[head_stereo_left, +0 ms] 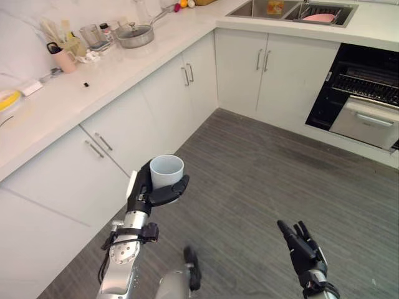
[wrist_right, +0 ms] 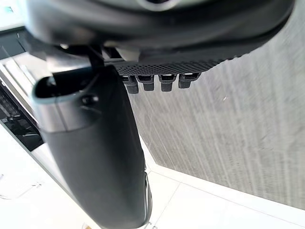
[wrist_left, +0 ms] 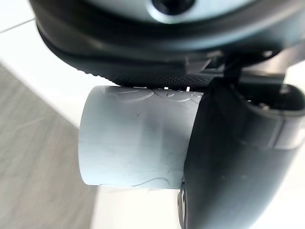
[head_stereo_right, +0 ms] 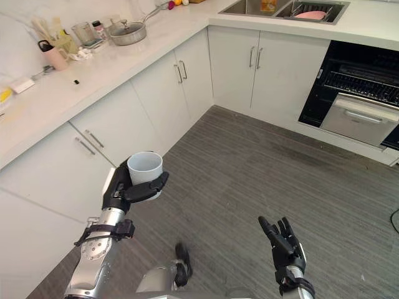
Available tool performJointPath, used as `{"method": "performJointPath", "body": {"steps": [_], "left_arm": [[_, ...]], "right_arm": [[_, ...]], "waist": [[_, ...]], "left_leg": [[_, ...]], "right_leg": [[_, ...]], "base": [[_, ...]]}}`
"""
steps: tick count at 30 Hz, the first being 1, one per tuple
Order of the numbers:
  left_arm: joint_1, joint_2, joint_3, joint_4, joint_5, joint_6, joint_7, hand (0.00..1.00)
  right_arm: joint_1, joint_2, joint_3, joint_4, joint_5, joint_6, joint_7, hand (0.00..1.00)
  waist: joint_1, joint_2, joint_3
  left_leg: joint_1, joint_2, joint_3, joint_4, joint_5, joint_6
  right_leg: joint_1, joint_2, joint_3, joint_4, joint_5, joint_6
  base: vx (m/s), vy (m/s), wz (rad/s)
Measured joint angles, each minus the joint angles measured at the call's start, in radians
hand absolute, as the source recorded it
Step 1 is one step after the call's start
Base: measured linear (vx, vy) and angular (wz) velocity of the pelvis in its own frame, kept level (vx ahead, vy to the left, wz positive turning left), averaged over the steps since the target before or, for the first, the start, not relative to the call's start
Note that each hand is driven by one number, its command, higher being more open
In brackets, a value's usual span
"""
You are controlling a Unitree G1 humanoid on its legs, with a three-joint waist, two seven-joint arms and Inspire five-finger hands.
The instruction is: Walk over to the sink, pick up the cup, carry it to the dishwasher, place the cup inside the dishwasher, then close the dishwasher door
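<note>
A pale grey cup stands upright in my left hand, whose fingers and thumb curl round it, held over the floor in front of the white cabinets. In the left wrist view the cup lies against the palm with the thumb across it. My right hand hangs low at the right with straight fingers and holds nothing. The dishwasher stands open at the far right, its dark rack showing and its door lowered. The sink is set in the counter at the back.
A white counter runs along the left with a lidded pan, a pink mug and utensils. White cabinet doors line the corner. The grey wood floor stretches open toward the dishwasher.
</note>
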Motion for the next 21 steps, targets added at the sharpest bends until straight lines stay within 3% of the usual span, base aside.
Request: {"method": "performJointPath", "body": {"steps": [1,2,3,4,6,7,9,10,11,12,13,14,15,16,17,18,19,20,21], "left_arm": [[0.003,-0.007,0.028,0.025,-0.002,-0.009,0.003,0.0],[0.009,-0.018,0.042,0.03,-0.003,-0.009,0.005,0.0],[0.02,-0.04,0.069,0.03,-0.008,-0.009,0.003,0.0],[0.021,-0.045,0.073,0.029,-0.008,-0.01,0.002,0.0],[0.027,-0.05,0.076,0.028,0.001,-0.012,0.003,0.0],[0.027,-0.049,0.077,0.026,0.001,-0.013,0.003,0.0],[0.027,-0.049,0.079,0.016,0.0,-0.026,0.007,0.0],[0.027,-0.05,0.071,0.016,0.0,-0.033,0.012,0.0],[0.024,-0.048,0.05,0.015,-0.006,-0.042,0.021,0.0],[0.022,-0.046,0.035,0.015,-0.017,-0.049,0.023,0.0],[0.013,-0.044,0.003,0.015,-0.029,-0.062,0.021,0.0],[-0.003,-0.039,-0.03,0.016,-0.042,-0.07,0.013,0.0],[-0.012,-0.038,-0.044,0.017,-0.05,-0.071,0.004,0.0],[-0.024,-0.033,-0.064,0.018,-0.062,-0.074,-0.01,0.0],[-0.029,-0.025,-0.077,0.024,-0.08,-0.08,-0.019,0.0],[-0.03,-0.019,-0.082,0.03,-0.09,-0.083,-0.025,0.0],[-0.034,-0.019,-0.088,0.05,-0.104,-0.091,-0.04,0.0],[-0.033,-0.028,-0.096,0.068,-0.124,-0.091,-0.058,0.0],[-0.034,-0.032,-0.105,0.075,-0.137,-0.094,-0.071,0.0]], "right_arm": [[-0.014,0.015,0.023,0.022,0.006,0.003,-0.008,1.0],[-0.023,0.016,0.035,0.023,0.01,0.002,-0.009,1.0],[-0.043,0.024,0.046,0.017,0.024,0.003,-0.016,1.0],[-0.048,0.027,0.045,0.017,0.026,0.005,-0.022,1.0],[-0.051,0.031,0.045,0.013,0.025,0.027,-0.033,1.0],[-0.041,0.044,0.046,0.0,0.025,0.029,-0.042,1.0],[-0.037,0.074,0.061,-0.028,0.017,0.028,-0.054,1.0],[-0.024,0.088,0.07,-0.047,0.015,0.026,-0.061,1.0],[0.007,0.102,0.083,-0.088,0.016,0.018,-0.066,1.0],[0.025,0.106,0.089,-0.109,0.016,0.009,-0.069,1.0],[0.06,0.107,0.097,-0.153,0.017,-0.001,-0.078,1.0],[0.089,0.106,0.093,-0.188,0.017,-0.012,-0.092,1.0],[0.102,0.107,0.085,-0.198,0.017,-0.022,-0.095,1.0],[0.116,0.109,0.066,-0.205,0.017,-0.042,-0.097,1.0],[0.124,0.109,0.046,-0.207,0.018,-0.063,-0.097,1.0],[0.132,0.109,0.036,-0.209,0.02,-0.078,-0.096,1.0],[0.144,0.099,0.016,-0.211,0.026,-0.098,-0.096,1.0],[0.15,0.086,-0.011,-0.213,0.028,-0.098,-0.106,1.0],[0.151,0.082,-0.022,-0.216,0.033,-0.098,-0.116,1.0]], "waist": [[0.016,-0.027,-0.004],[0.019,-0.031,-0.006],[0.014,-0.044,-0.001],[0.008,-0.054,0.002],[0.0,-0.082,0.005],[-0.007,-0.089,0.004],[-0.039,-0.087,0.005],[-0.049,-0.086,0.006],[-0.067,-0.085,0.007],[-0.076,-0.085,0.007],[-0.096,-0.082,0.009],[-0.116,-0.082,0.01],[-0.12,-0.082,0.012],[-0.119,-0.088,0.014],[-0.118,-0.1,0.012],[-0.119,-0.104,0.011],[-0.131,-0.102,0.007],[-0.135,-0.076,-0.008],[-0.135,-0.057,-0.019]], "left_leg": [[-0.006,-0.007,-0.015,0.087,0.03,0.021],[-0.016,-0.014,-0.031,0.129,0.024,0.029],[-0.026,-0.038,-0.03,0.22,-0.045,0.101],[-0.019,-0.052,-0.024,0.244,-0.078,0.11],[0.037,-0.103,-0.002,0.25,-0.147,0.129],[0.087,-0.129,0.002,0.222,-0.175,0.137],[0.172,-0.144,-0.008,0.184,-0.207,0.149],[0.22,-0.144,-0.014,0.16,-0.22,0.147],[0.282,-0.144,-0.027,0.122,-0.232,0.139],[0.309,-0.144,-0.036,0.103,-0.236,0.133],[0.354,-0.143,-0.061,0.075,-0.249,0.123],[0.386,-0.136,-0.084,0.064,-0.268,0.108],[0.402,-0.132,-0.09,0.062,-0.28,0.1],[0.44,-0.129,-0.085,0.055,-0.301,0.072],[0.492,-0.134,-0.07,0.045,-0.331,0.05],[0.519,-0.139,-0.068,0.043,-0.351,0.038],[0.564,-0.136,-0.073,0.053,-0.397,0.015],[0.592,-0.104,-0.068,0.063,-0.442,-0.008],[0.597,-0.086,-0.064,0.077,-0.462,-0.019]], "right_leg": [[0.016,-0.031,0.011,0.026,-0.009,-0.002],[-0.001,-0.043,0.014,0.071,-0.004,-0.004],[-0.053,-0.089,0.014,0.227,0.02,0.013],[-0.074,-0.113,0.016,0.293,0.043,0.05],[-0.152,-0.192,0.023,0.498,0.183,0.193],[-0.212,-0.222,0.039,0.638,0.292,0.198],[-0.379,-0.235,0.03,0.942,0.238,0.164],[-0.438,-0.235,0.008,1.001,0.202,0.12],[-0.506,-0.232,-0.029,0.999,0.155,0.048],[-0.54,-0.228,-0.045,0.967,0.137,0.03],[-0.598,-0.214,-0.072,0.843,0.107,0.023],[-0.635,-0.193,-0.097,0.62,0.106,0.028],[-0.638,-0.182,-0.113,0.475,0.12,0.036],[-0.635,-0.169,-0.16,0.206,0.191,0.046],[-0.63,-0.164,-0.23,0.036,0.278,0.043],[-0.629,-0.167,-0.26,0.008,0.301,0.035],[-0.629,-0.169,-0.262,0.042,0.385,-0.04],[-0.649,-0.144,-0.244,0.125,0.419,-0.074],[-0.664,-0.123,-0.234,0.169,0.399,-0.104]], "base": [[0.47,0.226,-0.67],[0.66,0.368,-0.6],[0.42,0.268,-0.23],[0.66,0.391,-0.08],[0.56,0.272,0.01],[0.6,0.223,-0.01],[0.49,0.136,0.01],[0.39,0.045,0.07],[0.39,0.025,0.12],[0.39,-0.023,0.33],[0.4,-0.075,0.53],[0.41,-0.1,0.55],[0.43,-0.13,0.33],[0.48,-0.14,-0.04],[0.51,-0.147,-0.15],[0.6,-0.178,-0.13],[0.66,-0.194,-0.09],[0.68,-0.197,-0.1],[0.67,-0.189,-0.32]]}}
